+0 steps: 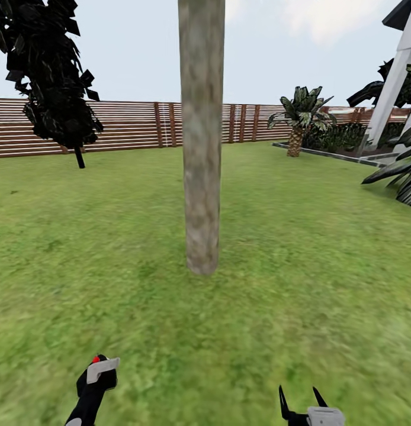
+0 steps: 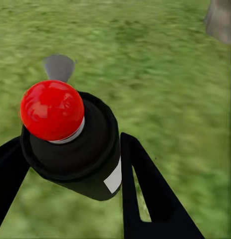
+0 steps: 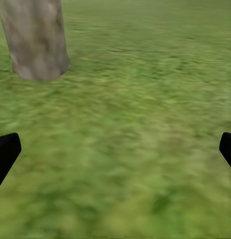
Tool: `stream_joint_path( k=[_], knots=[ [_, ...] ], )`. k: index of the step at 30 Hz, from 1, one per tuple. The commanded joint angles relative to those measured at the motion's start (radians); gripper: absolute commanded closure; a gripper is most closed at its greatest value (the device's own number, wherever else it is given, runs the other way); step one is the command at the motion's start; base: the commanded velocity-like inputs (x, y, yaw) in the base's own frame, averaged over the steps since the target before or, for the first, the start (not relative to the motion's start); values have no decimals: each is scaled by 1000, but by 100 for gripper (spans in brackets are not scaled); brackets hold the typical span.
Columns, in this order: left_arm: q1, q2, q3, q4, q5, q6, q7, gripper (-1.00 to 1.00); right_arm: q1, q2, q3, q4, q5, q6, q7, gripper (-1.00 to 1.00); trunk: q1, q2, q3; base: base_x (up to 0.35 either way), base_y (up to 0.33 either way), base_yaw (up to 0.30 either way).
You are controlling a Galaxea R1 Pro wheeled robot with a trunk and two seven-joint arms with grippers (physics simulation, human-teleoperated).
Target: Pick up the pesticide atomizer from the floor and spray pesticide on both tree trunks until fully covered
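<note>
A mottled tan-grey tree trunk [image 1: 201, 136] rises from the lawn straight ahead, its base a short way beyond both arms; its crown is out of view. Low at the left of the head view, my left gripper [image 1: 96, 378] is shut on the pesticide atomizer [image 2: 75, 144], a black can with a red round cap [image 2: 52, 109] and a grey nozzle. The black fingers [image 2: 150, 194] clamp the can's sides. My right gripper [image 1: 303, 401] stands open at the lower right, fingertips spread wide over bare grass. The trunk's base [image 3: 35, 40] shows beyond it in the right wrist view.
A brown slat fence [image 1: 128, 124] runs across the back of the lawn. A dark narrow tree [image 1: 51, 71] stands at the back left. A short palm [image 1: 299, 118], a raised planter edge [image 1: 336, 155] and a white structure [image 1: 395, 77] lie at the right.
</note>
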Motion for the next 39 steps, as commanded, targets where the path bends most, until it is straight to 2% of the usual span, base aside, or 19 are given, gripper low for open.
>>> stream_joint_path(
  k=[1, 11, 18, 23, 25, 26, 27, 28, 30, 31, 33, 34, 37, 38, 39],
  knots=[
    [-1, 0, 0, 0, 4, -3, -1, 100, -1, 0, -5, 1, 6, -3, 0, -100, 0, 0, -1, 265, -169, 0],
    [-1, 3, 1, 2, 5, -3, 0, 100, -1, 1, -5, 0, 6, -2, -1, -100, 0, 0, -1, 263, -164, 0],
    [-1, 1, -2, 1, 2, -3, -6, 100, -1, 2, -9, 0, 6, 2, -1, -100, 0, 0, -1, 297, -27, 0],
    [-5, 4, -8, -12, -9, 2, -9, 100, -3, 2, -11, -36, 4, 3, 0, -100, 0, 0, -1, 61, 0, 0],
    [-9, 6, -13, -16, -17, 3, -17, 100, -18, 2, -9, -83, 11, 35, 2, -100, 0, 0, -1, 10, 0, 0],
    [-13, 10, -15, -17, -29, 5, -34, 100, -34, 2, -8, -111, 23, 83, 3, -100, 0, 0, -1, 5, 0, 0],
    [-23, 34, -25, -19, -86, 10, -111, 100, -76, 2, -1, -172, 81, 231, 6, -100, 0, 0, -1, 2, 0, 0],
    [-46, 60, -33, -21, -150, 20, -195, 100, -111, 2, 12, -207, 157, 357, 13, -100, 0, 0, -1, 1, 0, 0],
    [-89, 87, -39, -22, -241, 61, -314, 100, -158, 4, 39, -232, 284, 504, 52, -100, 0, 0, -1, 0, 0, 0],
    [-121, 98, -42, -23, -309, 126, -403, 100, -197, 9, 60, -241, 379, 586, 116, -100, 0, 0, -1, 0, 0, 0],
    [-158, 106, -44, -26, -403, 224, -510, 100, -252, 13, 78, -246, 480, 658, 247, -100, 0, 0, -1, 0, 0, 0],
    [-179, 108, -43, -33, -477, 276, -579, 100, -287, 16, 85, -248, 527, 687, 365, -100, 0, 0, -1, 0, 0, 0],
    [-203, 105, -44, -52, -625, 321, -705, 100, -338, 20, 90, -252, 568, 710, 613, -100, 0, 0, -1, 0, 0, 0],
    [-205, 103, -44, -56, -650, 325, -728, 100, -344, 21, 91, -253, 571, 712, 650, -100, 0, 0, -1, 0, 0, 0],
    [-208, 99, -44, -64, -706, 332, -782, 100, -355, 21, 92, -256, 576, 713, 719, -100, 0, 0, -1, 0, 0, 0]
  ],
)
